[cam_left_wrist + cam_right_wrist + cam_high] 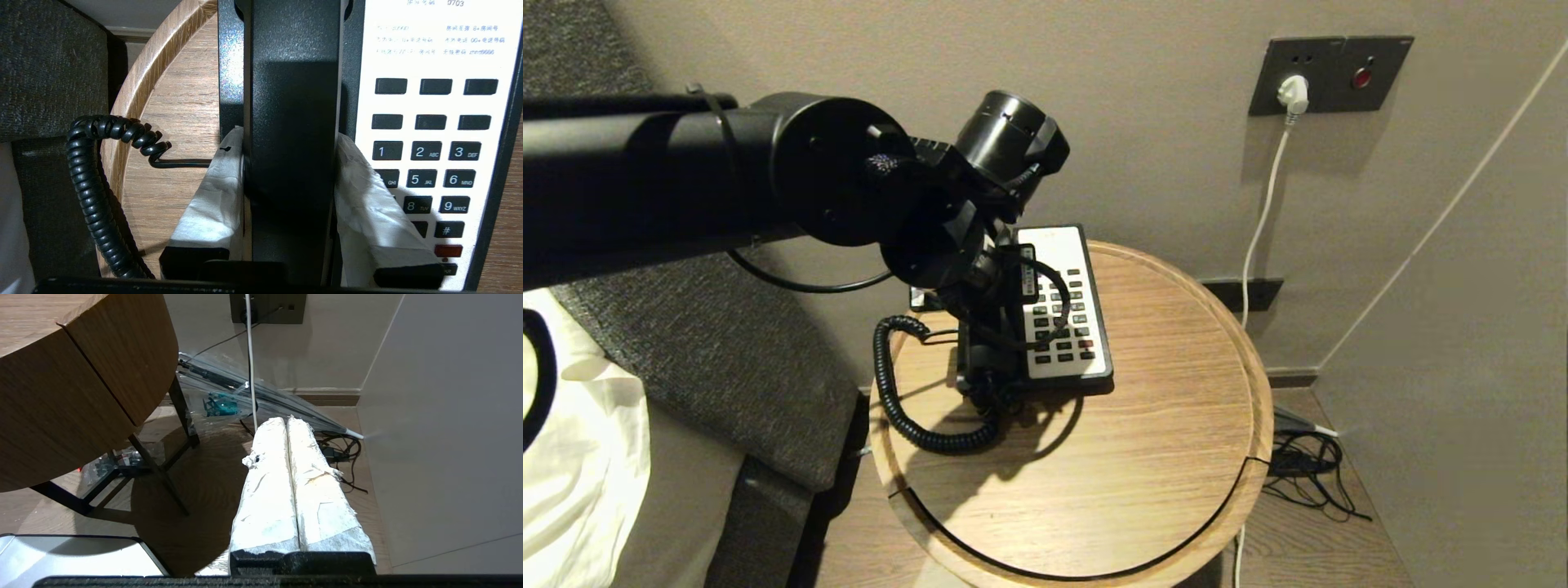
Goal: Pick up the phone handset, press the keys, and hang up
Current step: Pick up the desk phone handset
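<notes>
Left end effector [292, 163] clamped across phone handset [294, 102], handset seemingly lengthwise along phone base [433, 61].

Round wooden table [1160, 408] under phone base [1066, 306]

Phone base [441, 134], white faceplate: "0703" at the top edge, small printed lines below it too blurred to read; black keys legible as 1, 2 ABC, 3 DEF, 5 JKL, 6 MNO, 8 TUV, 9 WXYZ, #.
</notes>
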